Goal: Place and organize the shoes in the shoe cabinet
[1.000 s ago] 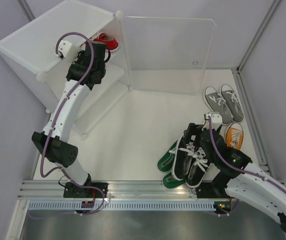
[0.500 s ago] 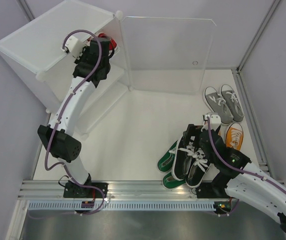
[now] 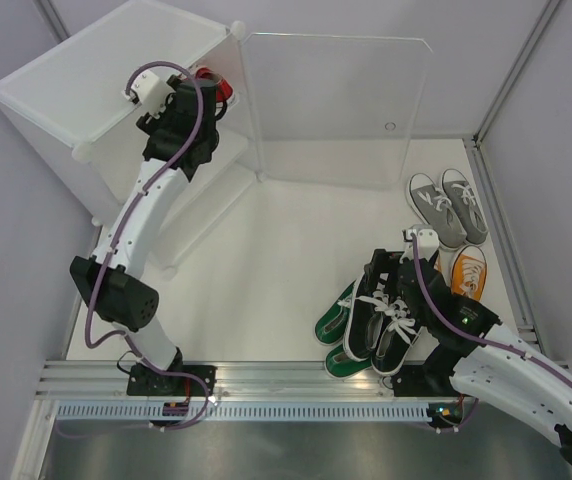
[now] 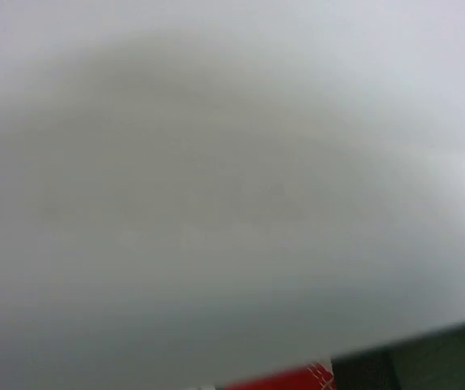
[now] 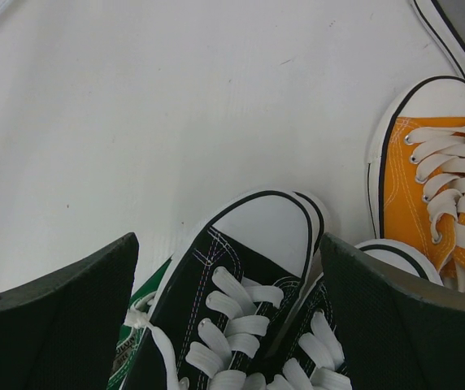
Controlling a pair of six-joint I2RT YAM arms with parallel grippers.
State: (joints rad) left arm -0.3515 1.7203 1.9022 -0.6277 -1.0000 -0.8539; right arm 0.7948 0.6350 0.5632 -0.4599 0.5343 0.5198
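Observation:
The white shoe cabinet [image 3: 86,75] stands at the far left with its clear door [image 3: 336,110] swung open. My left gripper [image 3: 204,100] reaches into the top tier beside a red shoe [image 3: 216,84]. Its fingers are hidden. The left wrist view is a white blur with a red sliver of shoe [image 4: 285,379] at the bottom. My right gripper [image 3: 394,268] stands open over the black pair [image 3: 386,315]. Its fingers straddle the toe of one black shoe [image 5: 241,268] without touching it.
A green pair [image 3: 334,322] lies under and left of the black shoes. An orange shoe [image 3: 469,272] and a grey pair [image 3: 448,205] sit at the right, near the table's metal edge rail [image 3: 501,230]. The cabinet's lower shelf [image 3: 201,195] juts toward the middle.
My left wrist has shifted a little further toward the cabinet's opening, so it covers more of the red shoe. The right arm has barely moved.

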